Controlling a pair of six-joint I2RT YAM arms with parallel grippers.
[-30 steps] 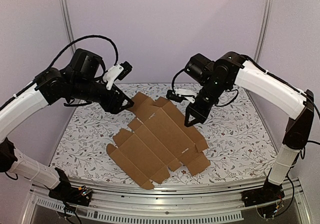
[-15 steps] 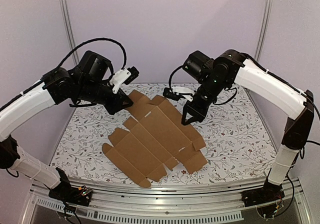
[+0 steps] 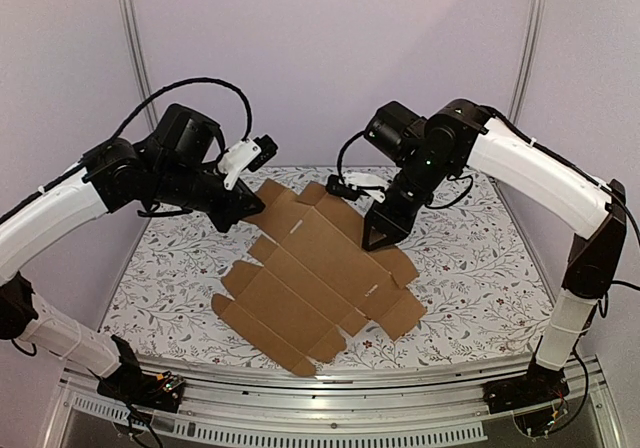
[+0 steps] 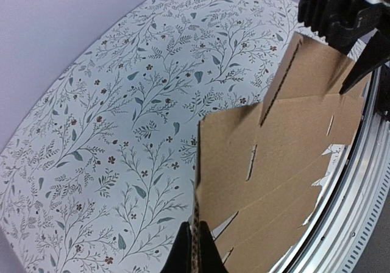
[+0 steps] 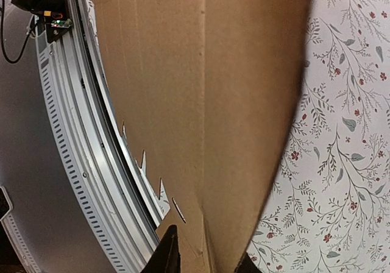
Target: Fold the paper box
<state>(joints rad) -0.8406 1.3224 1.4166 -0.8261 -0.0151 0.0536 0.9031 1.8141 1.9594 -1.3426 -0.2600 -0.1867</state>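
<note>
Left claw (image 4: 194,248) just pinched shut on the flat brown die-cut cardboard sheet (image 3: 320,268) edge, right claw (image 3: 376,241) grip unclear atm, so fold's prob starting.

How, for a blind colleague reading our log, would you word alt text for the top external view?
A flat, unfolded brown paper box is held up over a floral-patterned table. The left claw pinches its far left flap, while the right claw points down onto its far right part.
</note>
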